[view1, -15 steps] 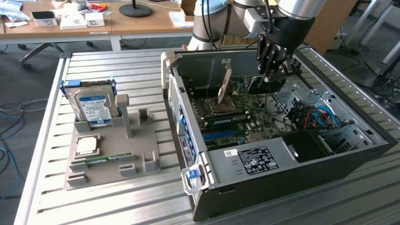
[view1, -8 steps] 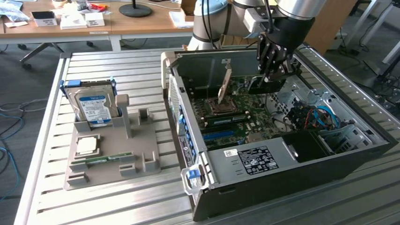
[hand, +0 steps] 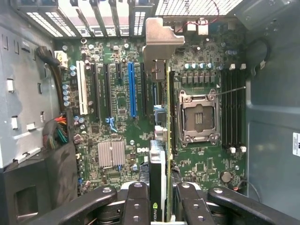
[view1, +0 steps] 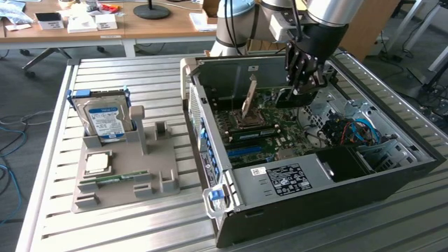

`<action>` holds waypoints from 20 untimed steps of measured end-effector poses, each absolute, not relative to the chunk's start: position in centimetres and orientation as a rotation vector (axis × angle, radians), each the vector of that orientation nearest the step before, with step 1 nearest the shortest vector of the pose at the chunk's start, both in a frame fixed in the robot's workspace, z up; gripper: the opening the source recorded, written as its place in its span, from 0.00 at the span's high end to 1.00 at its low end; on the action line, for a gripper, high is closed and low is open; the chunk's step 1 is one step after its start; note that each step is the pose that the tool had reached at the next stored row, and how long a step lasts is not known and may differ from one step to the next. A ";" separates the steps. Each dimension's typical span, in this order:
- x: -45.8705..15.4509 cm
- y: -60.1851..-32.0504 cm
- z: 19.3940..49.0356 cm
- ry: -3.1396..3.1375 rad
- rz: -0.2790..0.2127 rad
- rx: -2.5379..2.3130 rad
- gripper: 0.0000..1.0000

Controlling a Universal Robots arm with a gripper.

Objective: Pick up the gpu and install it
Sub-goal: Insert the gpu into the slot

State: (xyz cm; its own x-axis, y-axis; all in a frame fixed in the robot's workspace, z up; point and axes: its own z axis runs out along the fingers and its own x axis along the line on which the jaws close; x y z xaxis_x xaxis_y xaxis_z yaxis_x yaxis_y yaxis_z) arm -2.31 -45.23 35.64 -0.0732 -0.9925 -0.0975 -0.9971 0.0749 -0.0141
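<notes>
Closest to me, the tool [hand: 161,199] is clamped on the gpu [hand: 161,161], one finger on each face of the card. I see the card edge-on: the black cooler on one face, the thin green board on the face towards the CPU socket [hand: 199,117]. The card hangs upright over the motherboard [hand: 117,117], just beside the CPU socket, and by my reading it is not yet seated.

I judge the step in hand to be lining the card up over its slot. Doing that well means keeping the board edge parallel to the long slots, with no tilt. The blue slot [hand: 131,89] lies on the side of the card away from the CPU socket. Black slots run nearer the card, and I cannot tell which one it hangs above.

Further out, the silver end bracket [hand: 161,40] points at the rear slot openings [hand: 93,18]. I would want it matched to one opening before any downward push, or the card will bind.

In the exterior view the tool holds the gpu inside the open computer case [view1: 329,194], above the CPU socket's side of the board. Well apart from the CPU socket, outside the case on the desk [view1: 140,226], a grey holder [view1: 126,181] carries a hard drive [view1: 105,121].
</notes>
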 end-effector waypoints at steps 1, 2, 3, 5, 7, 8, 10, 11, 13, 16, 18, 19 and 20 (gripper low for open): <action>-2.3 -45.2 35.6 2.242 0.086 -2.081 0.73; -2.3 -45.2 35.6 2.242 0.086 -2.081 0.73; -2.3 -45.2 35.6 2.242 0.086 -2.081 0.73; -2.4 -45.2 35.3 2.242 0.086 -2.081 0.73; -2.4 -45.2 35.0 2.242 0.086 -2.081 0.73; -2.4 -45.2 34.8 2.242 0.086 -2.081 0.73; -2.4 -45.2 34.6 2.242 0.086 -2.082 0.73; -2.4 -45.2 34.5 2.241 0.086 -2.082 0.73; -2.4 -45.2 34.3 2.240 0.086 -2.084 0.73; -2.4 -45.2 34.2 2.236 0.085 -2.089 0.73; -2.4 -45.2 34.1 2.235 0.081 -2.095 0.73; -2.4 -45.2 34.1 2.235 0.078 -2.097 0.73; -2.4 -45.2 34.1 2.237 0.074 -2.099 0.73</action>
